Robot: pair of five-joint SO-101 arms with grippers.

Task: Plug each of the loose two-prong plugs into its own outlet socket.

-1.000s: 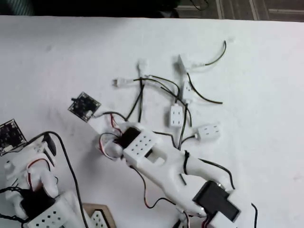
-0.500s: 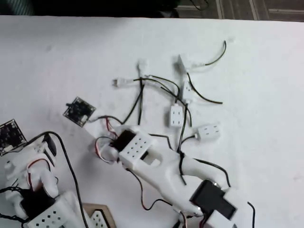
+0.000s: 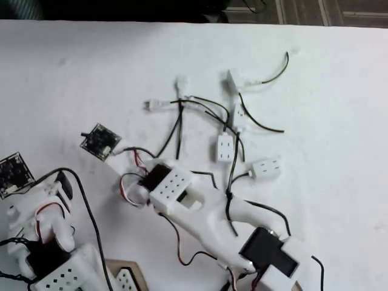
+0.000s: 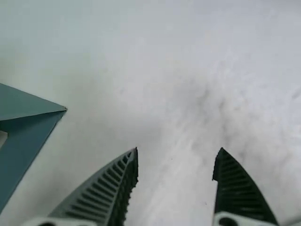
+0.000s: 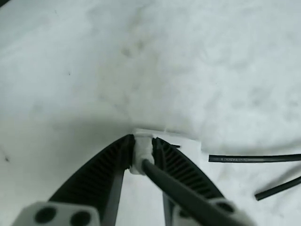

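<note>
Right arm (image 3: 203, 209) has slid a little left over the counter (image 3: 339, 91), the black board (image 3: 99, 141) at its tip going with it; the sockets (image 3: 225, 147) lie as they did. Right claw (image 5: 143, 139) is clamped on one white plug (image 5: 141, 153) low over the counter, black cord (image 5: 188, 193) trailing back; left claw (image 4: 178, 151) stands wide over bare counter. Plug looks light, hard and slick, and the springy cord is likely to tug it askew, so hold the body behind the prongs; count, as far as I can tell: four sockets mid-counter, two more plugs (image 3: 155, 105) loose beyond.
</note>
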